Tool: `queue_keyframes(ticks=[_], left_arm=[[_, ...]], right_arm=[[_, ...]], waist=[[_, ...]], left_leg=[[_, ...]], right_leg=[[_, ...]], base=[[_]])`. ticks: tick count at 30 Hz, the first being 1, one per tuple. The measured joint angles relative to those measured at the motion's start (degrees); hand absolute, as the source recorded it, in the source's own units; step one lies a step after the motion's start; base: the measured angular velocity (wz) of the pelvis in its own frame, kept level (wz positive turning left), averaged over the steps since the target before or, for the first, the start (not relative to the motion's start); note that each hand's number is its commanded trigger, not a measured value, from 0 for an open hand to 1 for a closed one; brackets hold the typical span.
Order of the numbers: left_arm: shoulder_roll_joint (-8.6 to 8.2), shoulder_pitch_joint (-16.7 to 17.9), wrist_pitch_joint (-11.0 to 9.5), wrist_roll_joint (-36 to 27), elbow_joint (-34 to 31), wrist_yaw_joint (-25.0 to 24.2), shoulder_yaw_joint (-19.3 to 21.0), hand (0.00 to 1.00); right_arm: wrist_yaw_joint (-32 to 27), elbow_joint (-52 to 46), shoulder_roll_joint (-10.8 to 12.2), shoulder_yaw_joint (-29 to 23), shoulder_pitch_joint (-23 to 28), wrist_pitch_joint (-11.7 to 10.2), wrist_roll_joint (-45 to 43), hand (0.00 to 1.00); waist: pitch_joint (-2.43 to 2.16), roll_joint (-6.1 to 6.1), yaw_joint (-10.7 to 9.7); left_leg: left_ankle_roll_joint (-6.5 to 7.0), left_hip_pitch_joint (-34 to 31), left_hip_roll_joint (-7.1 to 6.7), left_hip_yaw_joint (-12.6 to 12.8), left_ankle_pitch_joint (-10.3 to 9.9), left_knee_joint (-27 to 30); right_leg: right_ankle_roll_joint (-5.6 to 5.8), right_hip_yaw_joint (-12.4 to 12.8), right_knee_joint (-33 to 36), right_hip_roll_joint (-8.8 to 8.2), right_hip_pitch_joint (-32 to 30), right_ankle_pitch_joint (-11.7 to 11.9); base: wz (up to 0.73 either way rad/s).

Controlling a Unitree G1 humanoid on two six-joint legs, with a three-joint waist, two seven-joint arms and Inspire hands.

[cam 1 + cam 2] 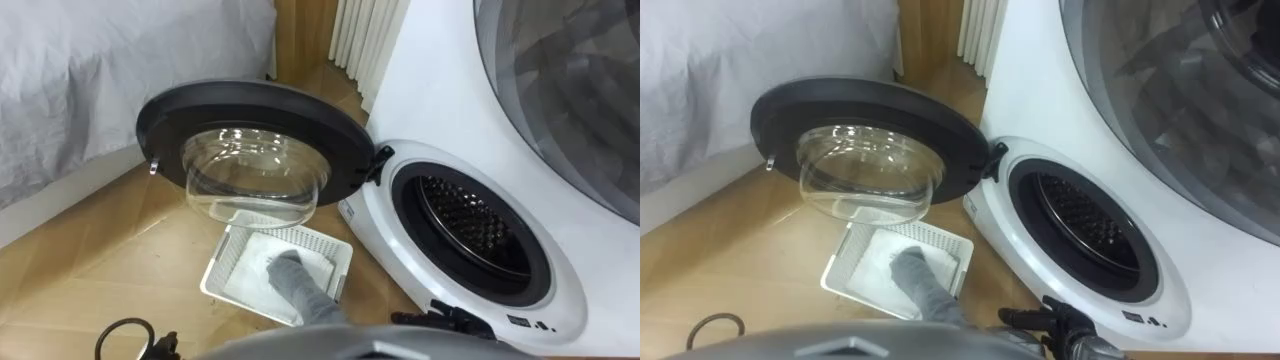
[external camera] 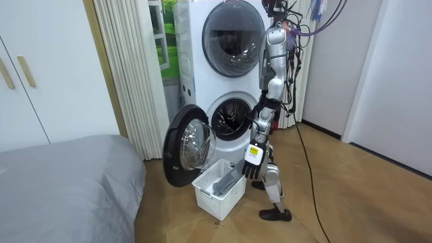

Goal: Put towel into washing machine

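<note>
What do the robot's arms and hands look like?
The arm in the room view is built of silver-grey segments with dark joints. Its hand is black, with a small white tag at its back. In the eye views the right hand is black too.

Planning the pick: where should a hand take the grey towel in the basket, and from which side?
Take the grey towel at its bunched end in the middle of the white basket, probably from straight above and keeping to the near side. The basket's walls block a sideways reach, and the open door stands close by the far rim.
</note>
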Motion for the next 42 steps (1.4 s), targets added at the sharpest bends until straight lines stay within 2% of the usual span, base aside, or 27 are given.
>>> queue_keyframes(ticks=[5,11,13,17,18,19,21,23,25,26,28,29,30,32,37,38,39,41,42], left_arm=[[0.11,-0.1,0.0,0.0,-0.1,0.1,-0.6,0.0],[0.04,-1.7,0.0,0.5,0.0,0.0,-0.6,0.0],[0.06,-2.8,-0.6,1.2,0.0,0.1,-0.6,0.0],[0.15,-5.9,-3.7,2.2,-0.1,1.5,-0.9,0.0],[0.12,-7.2,-4.4,2.3,-0.1,1.5,-1.2,0.0],[0.05,-7.9,-4.9,2.3,-0.1,1.5,-1.3,0.0],[-0.43,-10.9,-7.1,2.5,0.1,2.3,-3.0,0.0],[-1.32,-13.4,-8.9,3.9,0.3,2.8,-3.4,0.0],[-2.18,-15.9,-10.5,5.0,2.0,2.9,-3.4,0.0],[-2.66,-18.0,-11.3,5.5,3.4,3.0,-3.7,0.0],[-2.89,-20.6,-12.4,5.7,5.1,3.1,-5.1,0.0],[-2.87,-22.4,-13.2,5.9,5.7,3.5,-5.1,0.0],[-2.86,-24.2,-13.8,6.4,6.5,3.8,-5.4,0.0],[-2.81,-26.5,-14.0,7.0,7.0,4.0,-6.2,0.0],[-2.88,-30.9,-15.0,8.4,7.0,6.0,-7.5,0.0],[-2.54,-32.4,-15.0,8.4,7.1,6.8,-8.1,0.0],[-2.3,-33.6,-15.1,8.4,7.2,7.7,-9.1,0.0],[-2.2,-35.5,-15.4,8.4,7.2,8.7,-10.4,0.0],[-1.95,-36.8,-16.0,8.4,7.2,9.4,-11.3,0.0]], right_arm=[[0.0,-0.1,0.0,0.1,0.0,0.0,-0.1,0.0],[0.1,0.0,0.0,0.1,-0.8,-0.6,-0.4,0.0],[0.1,0.0,0.0,0.1,-1.1,-0.9,-0.9,0.0],[0.1,0.5,-0.2,0.5,-3.1,-1.9,-4.4,0.0],[0.1,0.6,-0.2,0.5,-4.2,-2.0,-6.3,0.0],[0.1,0.8,-0.2,0.5,-4.8,-2.0,-7.2,0.0],[0.0,1.6,-0.2,0.7,-7.5,-2.6,-11.1,0.0],[-0.1,2.4,-0.2,0.7,-9.4,-3.3,-13.3,0.0],[-0.2,2.5,-0.1,0.8,-11.4,-3.4,-15.4,0.0],[-0.7,2.5,0.0,1.2,-12.2,-3.8,-16.1,0.0],[-1.3,2.4,0.1,1.7,-13.3,-4.3,-17.1,0.0],[-1.8,2.3,0.3,2.0,-14.0,-4.4,-17.9,0.0],[-2.1,1.8,0.3,2.1,-15.0,-4.6,-17.9,0.0],[-2.4,1.7,0.3,2.1,-16.3,-5.2,-17.9,0.0],[-3.9,0.2,0.3,3.0,-19.5,-5.6,-17.4,0.0],[-4.3,-0.3,0.3,4.0,-20.3,-5.7,-17.1,0.0],[-4.5,-0.6,0.2,5.1,-21.5,-5.7,-16.5,0.0],[-4.9,-2.0,0.2,6.3,-22.4,-5.7,-14.7,0.0],[-5.1,-2.3,0.3,7.0,-23.1,-6.0,-13.2,0.0]], waist=[[-0.05,0.05,0.1],[-0.26,0.21,0.0],[-0.24,0.38,0.0],[-0.23,0.86,-0.2],[0.04,1.29,-0.4],[0.07,1.32,-0.7],[0.63,2.28,-1.6],[0.77,2.65,-1.6],[0.95,2.54,-1.5],[1.18,2.27,-1.9],[1.77,1.63,-2.4],[2.28,1.15,-2.8],[2.49,0.81,-3.2],[2.86,0.29,-3.3],[3.5,0.29,-3.2],[4.04,-0.01,-3.2],[4.3,-0.04,-3.2],[4.52,0.2,-3.3],[4.84,0.61,-3.8]], left_leg=[[0.0,-0.3,0.0,0.1,0.0,0.0],[0.01,-3.8,0.03,0.0,0.0,0.5],[0.01,-4.8,0.05,0.0,0.0,0.9],[0.03,-8.0,0.03,0.0,0.0,1.5],[0.04,-9.3,0.0,0.1,0.0,2.0],[0.04,-10.1,-0.01,0.0,0.0,2.3],[0.37,-12.6,-0.23,0.2,0.2,3.2],[0.54,-15.4,-0.49,0.6,0.3,4.4],[0.58,-17.8,-0.73,1.7,0.3,5.9],[0.57,-19.5,-0.92,1.8,0.3,7.4],[0.6,-21.3,-1.17,2.2,0.3,9.0],[0.83,-23.3,-1.21,2.8,0.2,10.1],[1.2,-25.6,-1.21,2.9,-0.1,11.5],[1.57,-29.7,-1.19,2.9,-0.5,14.2],[2.17,-40.6,-0.72,2.8,-2.1,22.1],[2.12,-43.1,-0.75,2.8,-2.7,24.4],[2.25,-45.4,-0.74,2.8,-3.2,26.4],[2.41,-48.9,-0.66,2.4,-4.0,29.0],[2.44,-51.4,-0.47,1.7,-4.7,31.0]], right_leg=[[0.0,0.2,0.1,0.02,-0.4,0.0],[-0.18,0.1,0.3,0.02,-3.8,0.4],[-0.22,0.1,0.5,-0.02,-4.8,0.5],[-0.33,0.4,1.7,-0.1,-8.3,0.6],[-0.36,0.4,2.2,-0.23,-9.8,0.7],[-0.4,0.3,2.3,-0.27,-10.4,0.9],[-0.41,0.4,4.4,-0.62,-14.0,0.9],[-0.42,0.8,6.7,-0.98,-17.8,0.9],[-0.43,2.1,9.3,-1.21,-21.2,0.9],[-0.43,2.8,10.2,-1.42,-22.6,0.9],[-0.43,3.6,11.4,-1.65,-24.6,0.9],[-0.46,3.7,12.3,-1.82,-26.7,0.9],[-0.78,3.7,13.0,-1.93,-29.0,1.1],[-1.16,4.2,14.5,-2.01,-32.8,1.4],[-1.49,5.5,20.2,-1.96,-43.3,1.7],[-1.58,6.2,22.6,-2.0,-46.1,1.5],[-1.58,6.7,24.2,-1.99,-48.6,1.4],[-1.53,7.1,25.8,-1.9,-51.9,1.4],[-1.54,6.8,27.0,-1.81,-53.8,1.5]], base=[[-0.01],[-0.01],[-0.04],[-0.05],[-0.04],[0.0],[-0.1],[-0.31],[-0.4],[-0.24],[-0.18],[-0.1],[-0.06],[-0.08],[-0.05],[-0.12],[-0.11],[-0.04],[0.0]])
